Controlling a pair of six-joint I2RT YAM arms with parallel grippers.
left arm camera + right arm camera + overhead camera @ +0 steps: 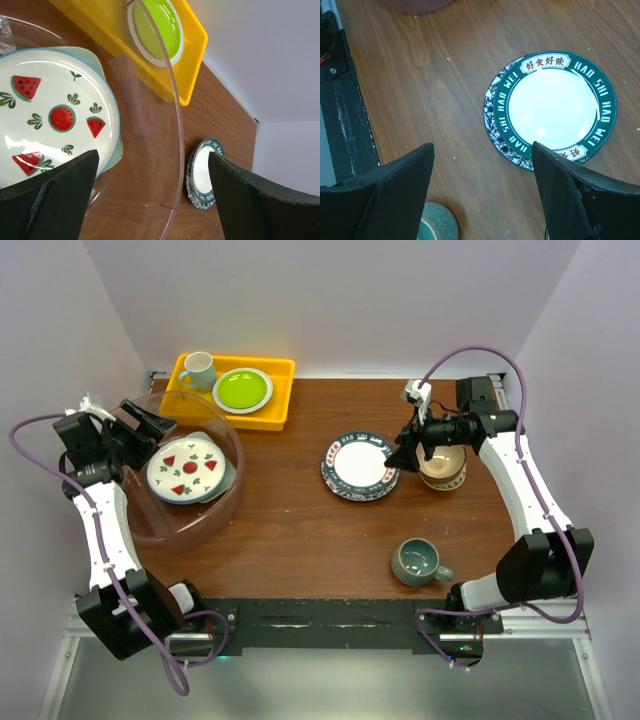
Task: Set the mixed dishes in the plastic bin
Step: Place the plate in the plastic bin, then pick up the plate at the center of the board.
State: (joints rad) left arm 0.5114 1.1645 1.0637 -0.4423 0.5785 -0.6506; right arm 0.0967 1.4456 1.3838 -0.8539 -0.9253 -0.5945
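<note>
The transparent pinkish plastic bin (pixel 225 510) stands at the left. It holds the pale green tray (pixel 228 472) with a red-and-white watermelon plate (pixel 185 470) lying on it. My left gripper (pixel 150 425) is open and empty above the bin's far-left rim. The left wrist view shows the plate (pixel 55 115), tray edge (pixel 95 62) and bin rim (pixel 176 110). A green-rimmed plate (pixel 358 464) lies on a blue floral plate (pixel 495 137) mid-table. My right gripper (pixel 402 455) is open and empty above their right edge. A cream-tan bowl (pixel 443 466) sits beside it. A teal mug (pixel 418 562) stands near front.
A yellow tray (pixel 285 390) at the back holds a light blue mug (pixel 197 370) and a lime-green plate (pixel 242 390), right behind the bin. In the right wrist view the teal mug (pixel 437 225) is at the bottom edge, and the table's black front edge (pixel 347 110) is at left.
</note>
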